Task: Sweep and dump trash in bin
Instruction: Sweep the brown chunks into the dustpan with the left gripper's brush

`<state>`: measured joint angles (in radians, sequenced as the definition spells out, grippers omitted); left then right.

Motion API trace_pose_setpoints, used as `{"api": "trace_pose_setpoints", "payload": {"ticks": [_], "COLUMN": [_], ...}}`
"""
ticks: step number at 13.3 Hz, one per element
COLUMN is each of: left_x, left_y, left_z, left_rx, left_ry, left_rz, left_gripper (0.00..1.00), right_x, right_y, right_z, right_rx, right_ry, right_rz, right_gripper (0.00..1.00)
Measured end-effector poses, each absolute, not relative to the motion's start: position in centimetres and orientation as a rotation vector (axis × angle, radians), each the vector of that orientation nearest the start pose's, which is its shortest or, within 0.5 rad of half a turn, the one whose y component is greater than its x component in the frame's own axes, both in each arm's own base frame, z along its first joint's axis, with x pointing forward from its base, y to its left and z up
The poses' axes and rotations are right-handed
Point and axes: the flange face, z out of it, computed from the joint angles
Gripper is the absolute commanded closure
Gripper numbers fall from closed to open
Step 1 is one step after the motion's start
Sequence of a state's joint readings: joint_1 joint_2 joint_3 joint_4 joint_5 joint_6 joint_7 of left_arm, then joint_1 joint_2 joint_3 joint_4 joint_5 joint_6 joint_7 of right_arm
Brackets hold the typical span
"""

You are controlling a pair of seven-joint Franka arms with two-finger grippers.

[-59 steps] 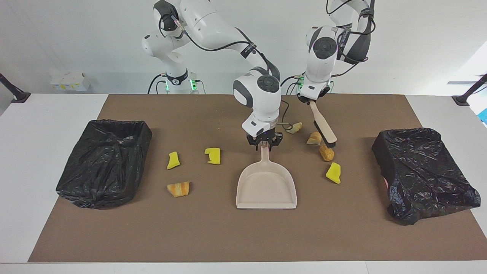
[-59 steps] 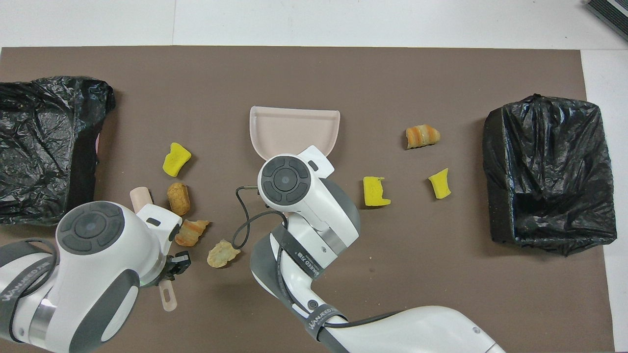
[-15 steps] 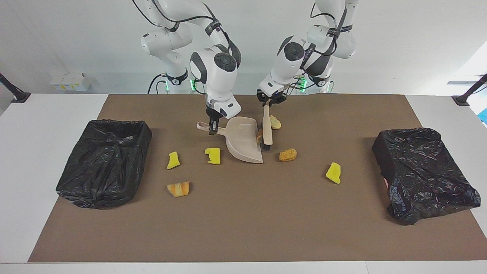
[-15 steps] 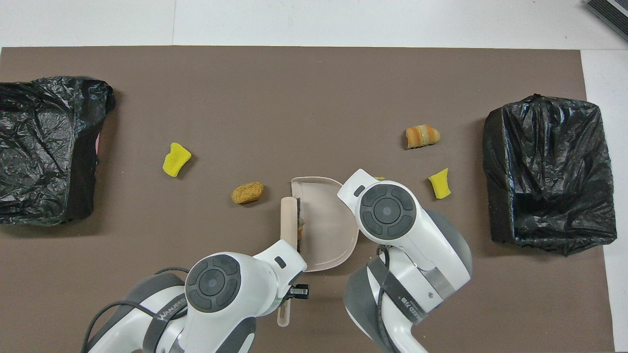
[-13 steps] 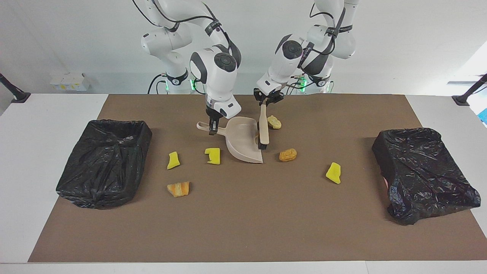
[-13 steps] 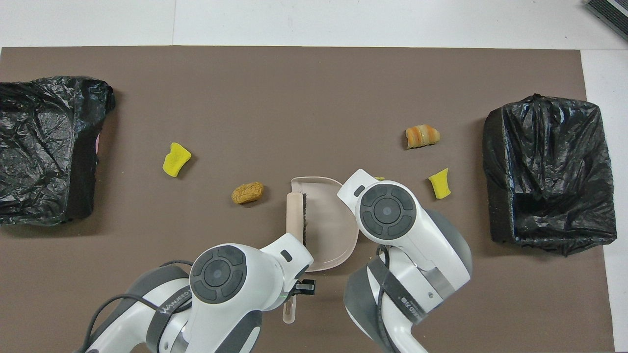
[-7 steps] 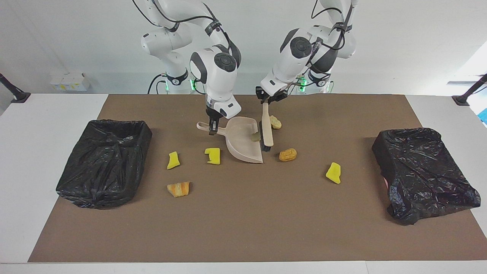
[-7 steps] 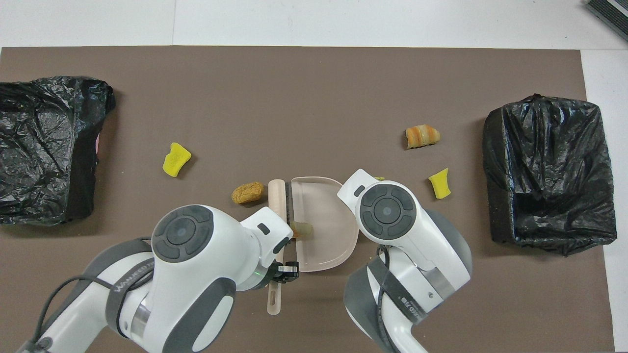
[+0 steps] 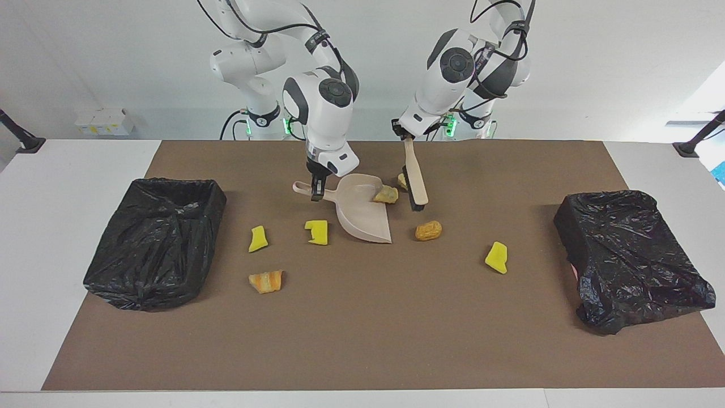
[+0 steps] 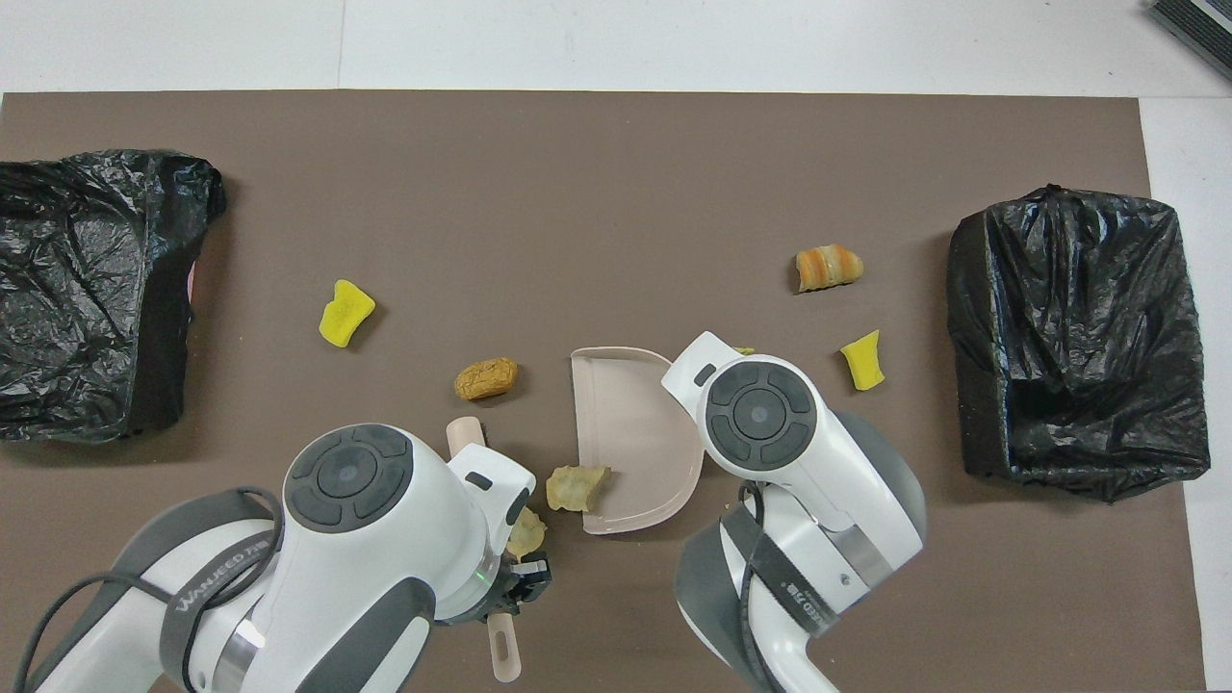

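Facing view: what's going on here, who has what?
The right tool is shut on the dustpan handle, holding the pan tilted on the mat. The left tool is shut on the brush, lifted just beside the pan. One tan scrap sits at the pan's mouth, another lies by the brush. Five more scraps lie loose; both bins wait at the ends.

Open mat between black bins
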<state>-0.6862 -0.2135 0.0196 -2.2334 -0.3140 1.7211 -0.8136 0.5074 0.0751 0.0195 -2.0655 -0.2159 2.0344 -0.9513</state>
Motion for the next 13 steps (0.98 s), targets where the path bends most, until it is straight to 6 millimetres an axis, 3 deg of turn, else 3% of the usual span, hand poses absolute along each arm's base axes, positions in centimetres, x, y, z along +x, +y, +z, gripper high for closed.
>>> {"api": "trace_pose_setpoints", "payload": {"ticks": [3,7,11,13], "left_x": [30.8,28.2,29.0,29.9], "left_y": [-30.2,-32.7,-34.9,-35.7], "left_z": [42.3,38.7,36.6,36.3], "left_rx": [-2.974,-2.924,-2.991,-3.062], "left_ry": [-0.584,-0.887,-1.007,-0.926], "left_rz": [0.652,0.514,0.4,0.367], "left_gripper": [1.0,1.0,1.0,1.0], "right_x": [48.2,48.2,48.2,48.2], "right_y": [26.6,26.6,26.6,26.6], "right_z": [39.0,39.0,39.0,39.0], "right_rx": [2.088,2.088,2.088,2.088], "right_ry": [2.118,2.119,2.119,2.119], "right_rz": [-0.213,-0.212,-0.211,-0.211], "right_gripper": [1.0,1.0,1.0,1.0]}}
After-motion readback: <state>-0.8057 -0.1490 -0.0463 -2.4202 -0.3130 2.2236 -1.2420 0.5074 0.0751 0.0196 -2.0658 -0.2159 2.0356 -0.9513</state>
